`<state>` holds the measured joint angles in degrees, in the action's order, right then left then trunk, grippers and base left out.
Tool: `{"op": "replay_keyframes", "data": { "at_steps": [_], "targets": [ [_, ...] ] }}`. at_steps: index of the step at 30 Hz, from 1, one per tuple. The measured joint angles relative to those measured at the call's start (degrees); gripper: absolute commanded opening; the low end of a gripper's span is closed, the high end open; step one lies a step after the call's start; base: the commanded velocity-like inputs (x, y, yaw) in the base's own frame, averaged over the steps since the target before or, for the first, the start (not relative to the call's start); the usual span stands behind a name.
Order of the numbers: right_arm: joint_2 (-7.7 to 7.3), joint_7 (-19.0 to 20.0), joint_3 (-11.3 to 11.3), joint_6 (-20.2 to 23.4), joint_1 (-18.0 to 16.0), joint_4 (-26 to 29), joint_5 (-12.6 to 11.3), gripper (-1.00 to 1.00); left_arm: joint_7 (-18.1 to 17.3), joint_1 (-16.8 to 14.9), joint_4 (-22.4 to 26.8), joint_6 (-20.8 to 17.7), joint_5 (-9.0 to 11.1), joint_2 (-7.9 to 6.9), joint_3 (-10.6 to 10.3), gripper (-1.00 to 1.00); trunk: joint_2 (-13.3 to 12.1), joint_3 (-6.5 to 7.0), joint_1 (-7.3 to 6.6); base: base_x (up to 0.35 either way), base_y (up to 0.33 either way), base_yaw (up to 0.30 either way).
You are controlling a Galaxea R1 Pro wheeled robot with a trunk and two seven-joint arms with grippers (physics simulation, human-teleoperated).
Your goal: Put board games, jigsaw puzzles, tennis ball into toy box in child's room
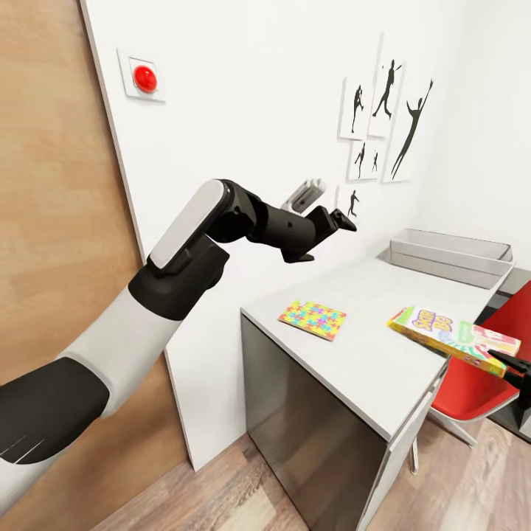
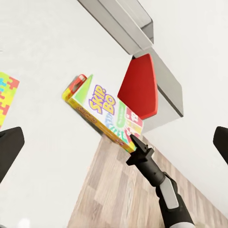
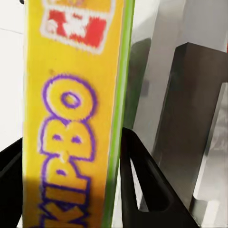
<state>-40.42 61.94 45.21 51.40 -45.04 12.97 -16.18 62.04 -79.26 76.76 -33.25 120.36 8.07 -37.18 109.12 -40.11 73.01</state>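
A yellow-green Skip-Bo board game [image 1: 450, 338] hangs tilted over the front right edge of the table [image 1: 369, 361]. My right gripper [image 1: 507, 361] is shut on its near end. In the right wrist view the box [image 3: 76, 109] fills the gap between the black fingers [image 3: 142, 190]. One jigsaw puzzle [image 1: 313, 319] lies flat on the table's near left part. The grey toy box [image 1: 451, 257] stands at the table's far end. My left gripper [image 1: 342, 220] is raised near the wall, open and holding nothing. The left wrist view looks down on the board game [image 2: 105, 113], the right gripper [image 2: 137, 146] and the puzzle [image 2: 5, 95].
A red chair [image 1: 479, 383] stands at the table's right side, under the held box. A white wall with black sports silhouettes [image 1: 383, 118] runs behind the table. A wooden door [image 1: 59, 221] and a red button [image 1: 144, 77] are at the left. The floor [image 1: 457, 487] is wood plank.
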Motion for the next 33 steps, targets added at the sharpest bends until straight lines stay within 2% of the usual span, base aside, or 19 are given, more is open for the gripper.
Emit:
{"op": "replay_keyframes", "data": {
  "at_steps": [21,26,29,33],
  "targets": [
    [-0.11,0.1,0.0,0.0,0.0,0.0,0.0,-1.00,0.1,2.0,0.2,0.0,-0.1,0.08,-0.2,1.00,0.0,0.00,0.00,0.000,0.000,0.000],
    [-0.39,0.2,0.0,0.1,0.0,1.5,-0.4,-1.00,0.3,2.8,2.8,0.5,-0.2,0.09,-2.8,1.00,0.0,0.00,0.00,0.000,0.000,0.000],
    [-0.57,0.2,-0.1,0.1,0.0,4.0,-0.4,-1.00,0.3,4.6,5.1,0.7,-1.4,0.17,-4.8,1.00,0.0,0.00,0.00,0.000,0.000,0.000],
    [-0.74,0.1,-0.1,0.3,0.1,6.4,-0.5,-1.00,0.0,8.5,8.1,1.0,-6.2,0.36,-6.1,1.00,0.0,0.00,0.00,0.000,0.000,0.000]
  ]
}}
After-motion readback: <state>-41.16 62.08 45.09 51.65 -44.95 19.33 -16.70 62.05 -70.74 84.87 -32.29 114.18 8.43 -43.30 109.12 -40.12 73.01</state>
